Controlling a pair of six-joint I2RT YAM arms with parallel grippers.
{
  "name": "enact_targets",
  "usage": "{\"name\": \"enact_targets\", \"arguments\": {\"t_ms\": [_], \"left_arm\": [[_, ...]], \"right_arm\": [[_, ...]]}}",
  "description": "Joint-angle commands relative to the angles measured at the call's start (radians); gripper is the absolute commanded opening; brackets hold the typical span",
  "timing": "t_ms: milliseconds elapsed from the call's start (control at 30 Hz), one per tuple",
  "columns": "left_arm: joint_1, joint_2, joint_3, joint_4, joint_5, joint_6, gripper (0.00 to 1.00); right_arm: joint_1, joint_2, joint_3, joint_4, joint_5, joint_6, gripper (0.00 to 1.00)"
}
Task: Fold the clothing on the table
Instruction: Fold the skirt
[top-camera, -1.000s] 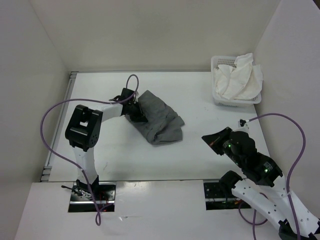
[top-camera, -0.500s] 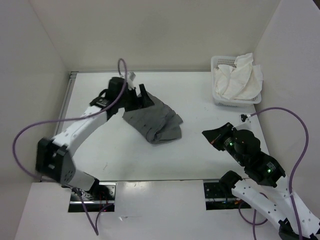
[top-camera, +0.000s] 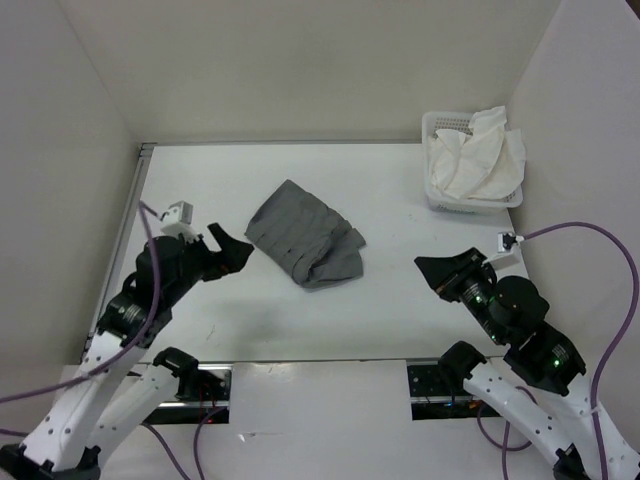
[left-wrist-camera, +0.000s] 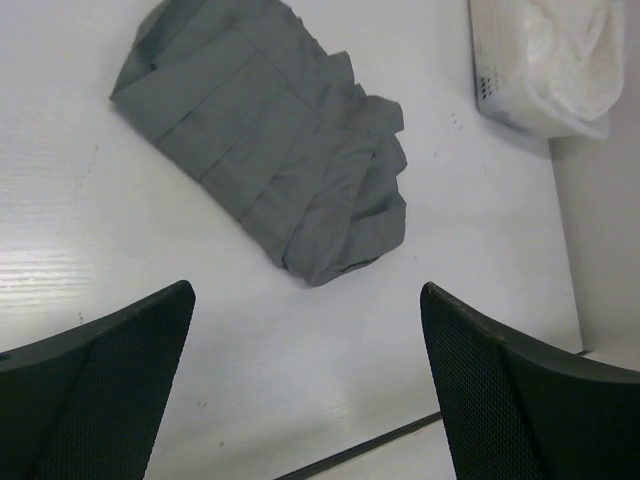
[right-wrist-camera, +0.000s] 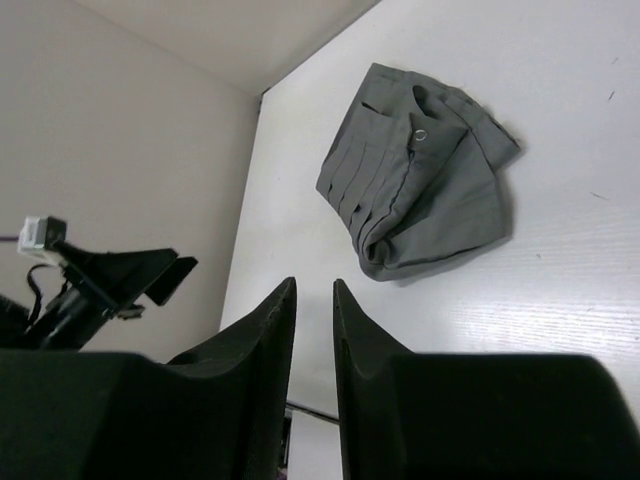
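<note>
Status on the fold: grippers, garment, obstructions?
Left gripper wide open, empty. Right gripper barely parted, empty. Clothing lies bunched, clear of both. Basket far right, not in the way.

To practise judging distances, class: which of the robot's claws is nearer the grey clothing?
Left. The left claw is open, close by the left edge of the clothing. The right claw is well off to its right, with bare table between.

surface: white matt table (top-camera: 400, 300), thin metal strip (top-camera: 122, 245) along its left edge | middle, slightly left: dark grey clothing (top-camera: 303, 240), wrinkled and bunched, lying on the tabletop | far right corner: white slotted plastic basket (top-camera: 445, 200), standing well apart from the clothing
</note>
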Motion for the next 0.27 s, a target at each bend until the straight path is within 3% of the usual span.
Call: {"name": "enact_targets", "arguments": {"t_ms": [0,133,200,233], "left_arm": [[-0.003,-0.169,0.001,0.050,-0.094,-0.046,1.00],[-0.003,-0.214,-0.011,0.031,-0.131,-0.055,1.00],[-0.003,-0.223,-0.020,0.021,-0.140,-0.065,1.00],[-0.003,-0.223,-0.034,0.021,-0.140,-0.065,1.00]], "right_arm": [[-0.006,-0.016,-0.016,0.020,0.027,-0.025,0.27],[-0.006,-0.038,-0.016,0.020,0.027,-0.025,0.28],[-0.006,-0.050,-0.025,0.020,0.027,-0.025,0.33],[-0.006,-0.050,-0.025,0.020,0.036,-0.025,0.43]]}}
